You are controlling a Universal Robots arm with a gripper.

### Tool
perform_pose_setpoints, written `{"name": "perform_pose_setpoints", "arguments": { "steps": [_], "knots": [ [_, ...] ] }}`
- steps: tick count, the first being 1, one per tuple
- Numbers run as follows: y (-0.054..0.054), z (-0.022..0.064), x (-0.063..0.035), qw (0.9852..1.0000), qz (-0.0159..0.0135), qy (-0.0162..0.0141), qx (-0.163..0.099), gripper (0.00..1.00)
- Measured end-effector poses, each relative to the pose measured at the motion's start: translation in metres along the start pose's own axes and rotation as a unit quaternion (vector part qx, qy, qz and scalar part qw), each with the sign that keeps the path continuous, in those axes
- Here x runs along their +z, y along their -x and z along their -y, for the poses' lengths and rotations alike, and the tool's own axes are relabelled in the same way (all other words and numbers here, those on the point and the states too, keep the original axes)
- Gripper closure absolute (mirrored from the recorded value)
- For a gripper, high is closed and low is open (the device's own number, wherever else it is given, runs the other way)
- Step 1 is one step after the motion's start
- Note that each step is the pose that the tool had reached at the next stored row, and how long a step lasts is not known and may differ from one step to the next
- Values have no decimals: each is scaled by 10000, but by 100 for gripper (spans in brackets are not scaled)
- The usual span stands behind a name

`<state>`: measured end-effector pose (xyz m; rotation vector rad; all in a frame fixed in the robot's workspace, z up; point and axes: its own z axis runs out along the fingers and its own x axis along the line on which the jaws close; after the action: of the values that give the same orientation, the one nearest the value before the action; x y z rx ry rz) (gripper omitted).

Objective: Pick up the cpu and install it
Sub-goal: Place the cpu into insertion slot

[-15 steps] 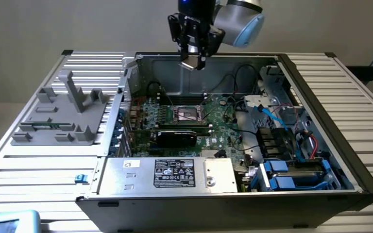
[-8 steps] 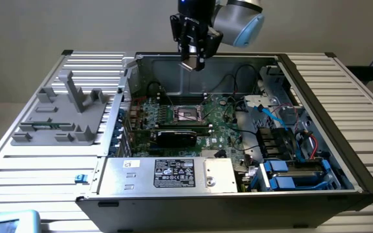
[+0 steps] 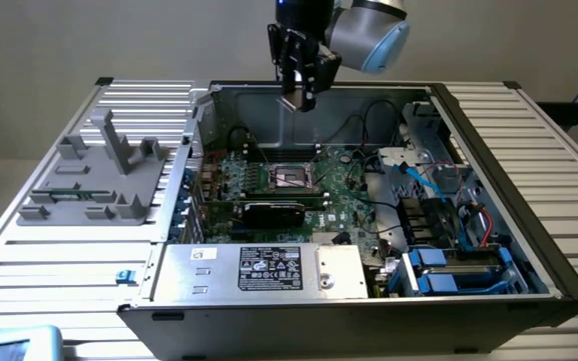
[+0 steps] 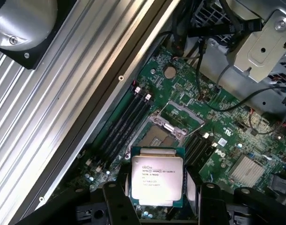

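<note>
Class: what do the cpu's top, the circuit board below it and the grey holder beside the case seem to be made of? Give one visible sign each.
cpu top: likely metal, with a dull silver-beige sheen and printed lettering. Circuit board: probably green lacquered laminate, studded with soldered parts. Grey holder: seemingly matte plastic, uniform grey with no shine.

Inside the computer case [image 3: 319, 331]: one motherboard [image 3: 348, 188], one cpu socket [image 3: 291, 175], one silver power supply [image 3: 259, 269], one black card [image 3: 274, 214]. Above it: one cpu [image 4: 157, 180]. Beside it: one grey fixture [image 3: 98, 184].
</note>
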<state>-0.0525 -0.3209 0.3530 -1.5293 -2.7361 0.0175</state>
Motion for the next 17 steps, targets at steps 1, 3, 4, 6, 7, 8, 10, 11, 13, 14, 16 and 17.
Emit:
{"name": "perform_pose_setpoints", "arguments": {
  "steps": [1, 3, 4, 6, 7, 8, 10, 11, 13, 14, 16, 17],
  "knots": [
    [0, 0, 4, 10000, -1, 0, 81, 44],
    [0, 0, 12, 9997, -4, 1, 250, 44],
    [0, 0, 16, 9995, -4, 0, 328, 44],
    [0, 0, 24, 9988, -6, 0, 493, 44],
    [0, 0, 28, 9983, -8, 0, 574, 44],
    [0, -1, 32, 9979, -9, 1, 655, 44],
    [0, -1, 40, 9966, -11, 0, 825, 44],
    [0, -1, 44, 9959, -12, 0, 904, 44],
    [0, -1, 52, 9943, -14, 1, 1066, 44],
    [0, -1, 56, 9934, -15, 1, 1147, 44],
    [0, -1, 65, 9913, -18, 1, 1316, 44],
    [0, -1, 69, 9902, -19, 1, 1398, 44]
  ]
}}
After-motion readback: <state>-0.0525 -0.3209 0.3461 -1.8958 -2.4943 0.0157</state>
